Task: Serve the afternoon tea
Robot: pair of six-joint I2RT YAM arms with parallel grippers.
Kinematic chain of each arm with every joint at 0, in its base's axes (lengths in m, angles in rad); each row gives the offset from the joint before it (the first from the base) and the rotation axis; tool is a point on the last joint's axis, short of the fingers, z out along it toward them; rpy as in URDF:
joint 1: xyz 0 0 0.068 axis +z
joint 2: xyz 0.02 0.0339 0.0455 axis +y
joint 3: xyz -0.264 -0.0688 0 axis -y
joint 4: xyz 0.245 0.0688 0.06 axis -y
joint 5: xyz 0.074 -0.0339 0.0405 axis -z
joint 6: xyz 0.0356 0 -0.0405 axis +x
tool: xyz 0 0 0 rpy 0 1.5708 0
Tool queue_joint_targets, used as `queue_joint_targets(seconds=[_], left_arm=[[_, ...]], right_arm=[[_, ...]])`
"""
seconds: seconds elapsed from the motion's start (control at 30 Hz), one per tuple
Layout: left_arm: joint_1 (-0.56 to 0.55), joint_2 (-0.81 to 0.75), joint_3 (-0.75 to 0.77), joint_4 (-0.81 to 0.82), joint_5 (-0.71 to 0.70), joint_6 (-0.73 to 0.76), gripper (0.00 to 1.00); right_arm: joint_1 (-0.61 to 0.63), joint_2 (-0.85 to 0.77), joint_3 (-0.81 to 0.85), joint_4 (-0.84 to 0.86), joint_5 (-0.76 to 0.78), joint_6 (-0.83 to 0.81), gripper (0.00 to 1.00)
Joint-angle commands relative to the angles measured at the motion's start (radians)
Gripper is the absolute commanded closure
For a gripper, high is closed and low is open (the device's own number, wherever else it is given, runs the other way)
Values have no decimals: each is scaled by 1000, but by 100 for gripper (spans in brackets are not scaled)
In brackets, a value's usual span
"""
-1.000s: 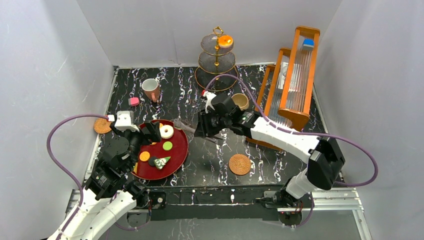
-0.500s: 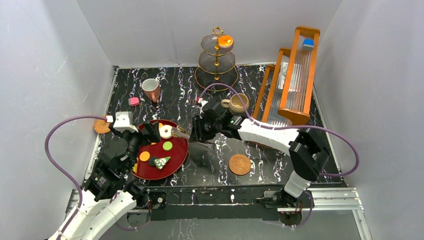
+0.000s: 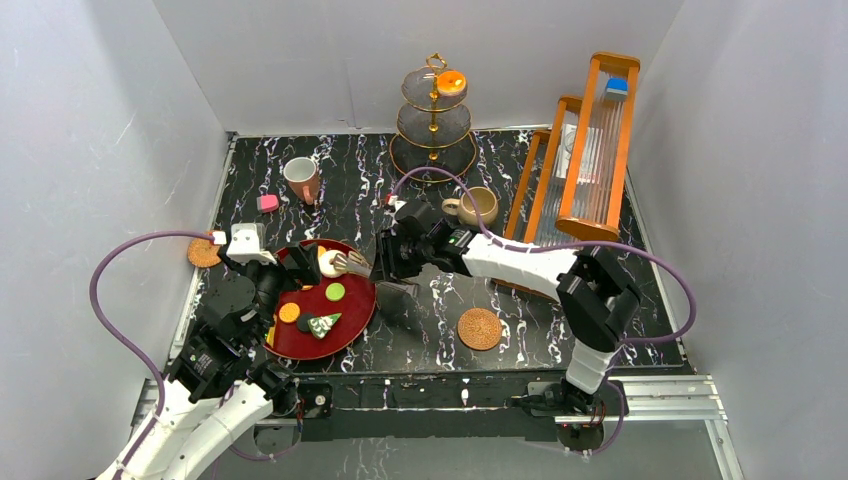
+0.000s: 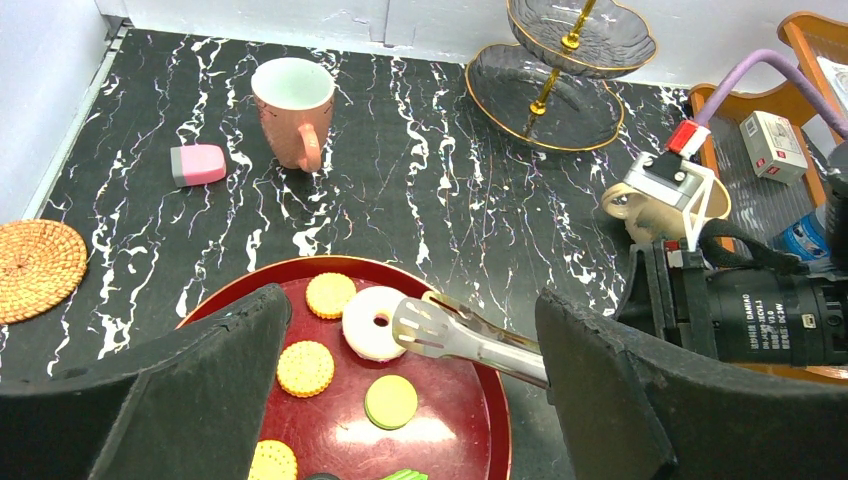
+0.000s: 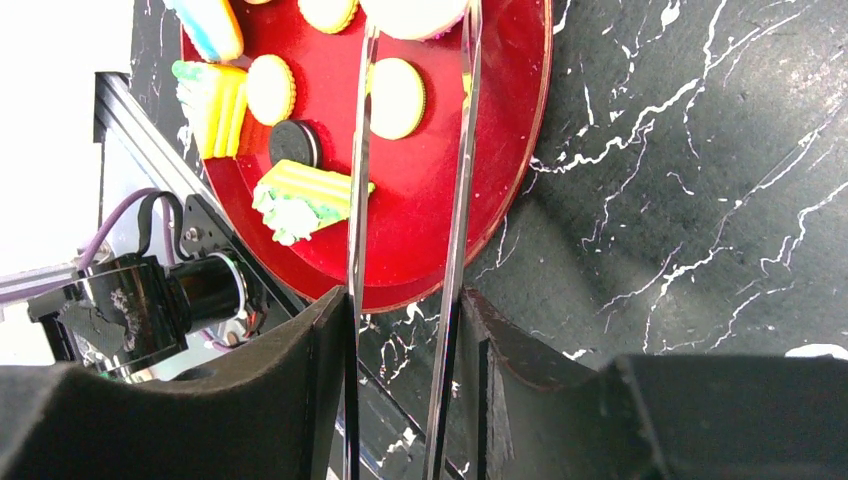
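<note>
My right gripper (image 3: 392, 262) holds a pair of metal tongs (image 3: 358, 264) that reach left over the red tray (image 3: 352, 318). In the right wrist view the tongs' two arms (image 5: 460, 150) stand apart, one on either side of the white donut (image 5: 415, 15). The left wrist view shows a slotted tong tip (image 4: 430, 328) lying over that donut (image 4: 365, 322). Cookies (image 4: 305, 367) and cake slices (image 5: 300, 195) lie on the tray. My left gripper (image 4: 410, 310) hangs open over the tray's back left edge. The gold three-tier stand (image 3: 433, 125) holds an orange pastry (image 3: 450, 80) on top.
A pinkish mug (image 3: 301, 178) and a pink block (image 3: 267, 203) are at the back left. A beige mug (image 3: 478, 205) stands just behind my right arm. Woven coasters lie at the front (image 3: 479, 328) and the left edge (image 3: 204, 251). A wooden rack (image 3: 590, 150) fills the right side.
My right arm has moved a little left, carrying the tongs from the tray's edge to the white donut, and the tong arms have spread a little. The left arm has stayed put.
</note>
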Motion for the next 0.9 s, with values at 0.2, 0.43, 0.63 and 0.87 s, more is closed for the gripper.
queue_joint_targets(seconds=[0.2,0.43,0.63,0.87], left_arm=[[-4,1,4,12,-16,8,9],[-4,-11,2,14,-15,7,8],[-4,-4,4,13,-14,7,8],[-3,-6,4,13,-13,7,8]], right_arm=[[-2,34,75,51,-1,19,49],[-1,58,90,50,-17,25,49],[-2,70,100,49,-26,26,49],[-1,92,119,26,-35,30,48]])
